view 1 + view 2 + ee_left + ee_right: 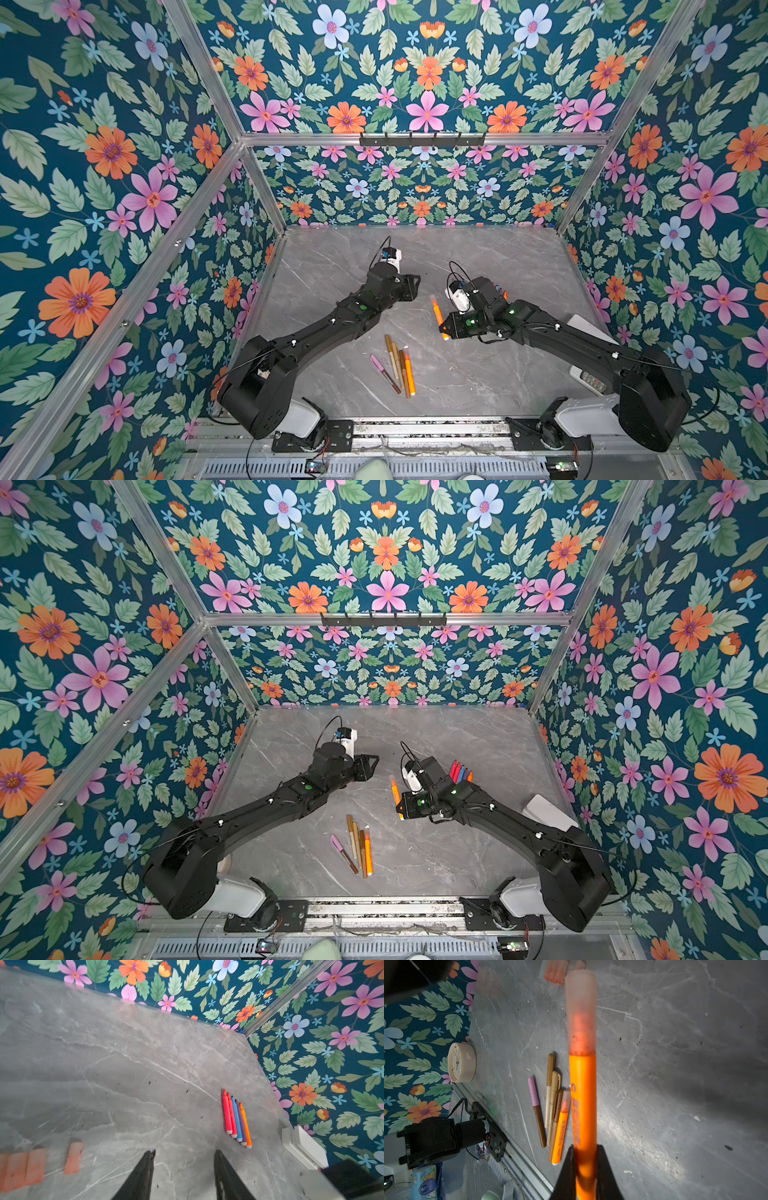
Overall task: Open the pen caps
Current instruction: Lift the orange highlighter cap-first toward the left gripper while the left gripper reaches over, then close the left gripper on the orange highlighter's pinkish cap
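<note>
left hand (184, 1153) jaws apart; right hand (586, 1148) clamped; both arms reaching inward

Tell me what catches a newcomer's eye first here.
The loud floral wallpaper on every wall comes first. Next, the bright orange highlighter clamped in the right tool over the grey table, its frosted cap on. A loose bunch of pens lies between the arms.

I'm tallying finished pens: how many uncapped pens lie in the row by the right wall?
5, side by side on the table: red pen, second red pen, blue pen, purple pen, orange pen. The left wrist view shows the whole row.
</note>
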`<state>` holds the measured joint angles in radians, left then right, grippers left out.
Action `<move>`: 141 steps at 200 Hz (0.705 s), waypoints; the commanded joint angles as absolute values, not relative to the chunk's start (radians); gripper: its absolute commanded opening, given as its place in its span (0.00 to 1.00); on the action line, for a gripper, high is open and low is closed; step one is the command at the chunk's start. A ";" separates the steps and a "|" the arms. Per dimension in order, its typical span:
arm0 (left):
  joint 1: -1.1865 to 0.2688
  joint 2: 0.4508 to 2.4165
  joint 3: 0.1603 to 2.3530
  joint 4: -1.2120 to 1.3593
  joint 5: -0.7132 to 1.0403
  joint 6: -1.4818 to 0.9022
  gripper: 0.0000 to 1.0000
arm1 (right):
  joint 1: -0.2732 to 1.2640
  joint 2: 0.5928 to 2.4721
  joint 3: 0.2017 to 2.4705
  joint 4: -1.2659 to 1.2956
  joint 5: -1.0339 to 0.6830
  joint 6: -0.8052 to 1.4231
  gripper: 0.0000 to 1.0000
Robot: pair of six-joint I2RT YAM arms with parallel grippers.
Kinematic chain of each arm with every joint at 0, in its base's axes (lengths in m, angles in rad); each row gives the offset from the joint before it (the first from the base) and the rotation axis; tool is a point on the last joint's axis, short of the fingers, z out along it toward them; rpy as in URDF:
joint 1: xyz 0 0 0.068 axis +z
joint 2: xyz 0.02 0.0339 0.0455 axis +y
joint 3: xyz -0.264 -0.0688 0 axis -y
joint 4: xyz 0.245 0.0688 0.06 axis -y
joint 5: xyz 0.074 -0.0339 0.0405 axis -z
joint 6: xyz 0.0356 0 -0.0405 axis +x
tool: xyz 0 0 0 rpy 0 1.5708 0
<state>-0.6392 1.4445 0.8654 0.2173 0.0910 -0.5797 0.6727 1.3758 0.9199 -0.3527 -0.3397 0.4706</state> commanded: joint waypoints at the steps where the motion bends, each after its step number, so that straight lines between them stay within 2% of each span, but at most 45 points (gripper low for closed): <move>1: -0.600 1.422 0.821 0.295 0.222 -0.614 0.51 | 0.673 1.398 0.946 -0.266 -0.371 0.420 0.00; 27: -0.588 1.407 0.791 0.321 0.307 -0.619 0.56 | 0.673 1.450 1.032 -0.317 -0.382 0.411 0.00; 57: -0.581 1.440 0.823 0.378 0.511 -0.697 0.59 | 0.673 1.505 1.111 -0.410 -0.356 0.370 0.00; 104: -0.577 1.514 0.844 0.459 0.652 -0.804 0.56 | 0.673 1.491 1.091 -0.389 -0.344 0.386 0.00; 141: -0.577 1.552 0.823 0.558 0.686 -0.869 0.53 | 0.673 1.450 1.046 -0.379 -0.315 0.394 0.00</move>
